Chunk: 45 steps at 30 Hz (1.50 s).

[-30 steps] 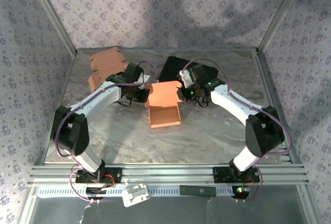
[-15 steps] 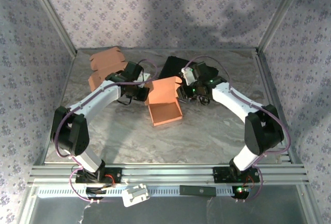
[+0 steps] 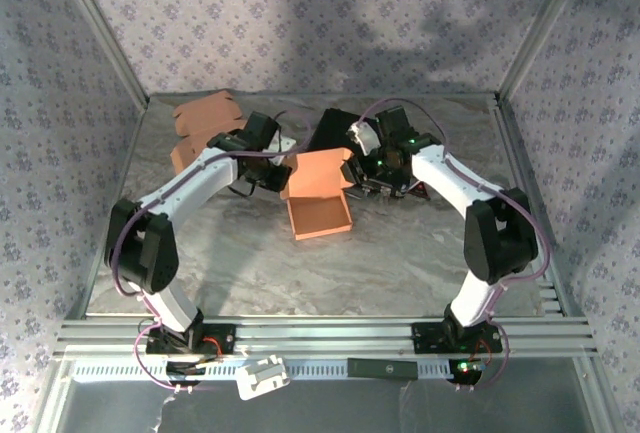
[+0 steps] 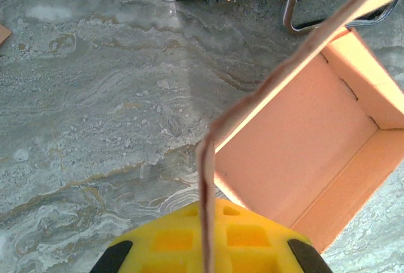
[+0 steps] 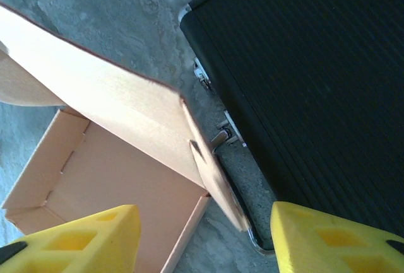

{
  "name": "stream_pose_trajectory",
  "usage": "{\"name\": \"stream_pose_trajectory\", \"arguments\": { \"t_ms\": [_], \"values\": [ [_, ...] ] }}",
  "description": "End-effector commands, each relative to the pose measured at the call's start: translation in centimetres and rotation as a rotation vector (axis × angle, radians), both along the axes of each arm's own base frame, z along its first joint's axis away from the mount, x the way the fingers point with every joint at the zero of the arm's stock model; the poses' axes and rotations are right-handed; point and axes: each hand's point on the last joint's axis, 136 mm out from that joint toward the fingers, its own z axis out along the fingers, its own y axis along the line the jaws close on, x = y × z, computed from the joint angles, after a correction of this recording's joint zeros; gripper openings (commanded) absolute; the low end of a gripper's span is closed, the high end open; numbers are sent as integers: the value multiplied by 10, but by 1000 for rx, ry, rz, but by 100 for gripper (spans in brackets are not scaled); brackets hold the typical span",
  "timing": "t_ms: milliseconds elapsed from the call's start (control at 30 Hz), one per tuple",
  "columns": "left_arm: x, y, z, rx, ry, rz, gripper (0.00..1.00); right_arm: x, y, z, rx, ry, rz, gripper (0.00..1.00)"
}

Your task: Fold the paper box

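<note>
Your paper box stands in the middle of the counter, between the two arms. Its tray is open to the top, and the lid is raised at the far side of the tray and leans back, away from it.

Your left claw is at the left edge of the lid. In the left wrist view the claw is clenched on this lid: the thin edge of the cardboard goes down between the two yellow pads, and the inside of the tray lies to the right of it.

Your right claw is at the right side of the lid. In the right wrist view the claw is released: its two yellow fingers stand well apart and grasp nothing. The small side flap of the lid hangs in front of the gap and touches neither finger.

A black case lies flat just behind the box, and its metal latch is near the flap. A stack of orange cardboard boxes is at the far left corner of the counter, behind the left arm.
</note>
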Motion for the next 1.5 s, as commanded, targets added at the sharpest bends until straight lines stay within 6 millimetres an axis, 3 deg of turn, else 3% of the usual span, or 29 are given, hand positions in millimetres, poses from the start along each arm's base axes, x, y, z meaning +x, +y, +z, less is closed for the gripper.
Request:
{"name": "stream_pose_trajectory", "arguments": {
  "t_ms": [0, 333, 767, 933, 1200, 1467],
  "values": [
    [3, 3, -1, 38, 6, -37, 0, 4, 3, 6, 1, -8, 40, 55],
    [11, 5, -4, 42, 2, -10, 0, 1, 5, -1, -3, 14, 47, 40],
    [12, 5, 2, 23, -3, 25, 0, -19, 0, -11, -44, 11, 5, 43],
    [12, 6, 4, 19, -7, 34, 0, -18, 6, -14, -46, 15, 3, 31],
    [19, 4, 14, -47, -25, 172, 0, -14, 8, -5, -61, -14, -101, 1],
    [37, 3, 38, -166, -116, 397, 0, -9, 34, 10, -56, -91, -339, 0]
  ]
}}
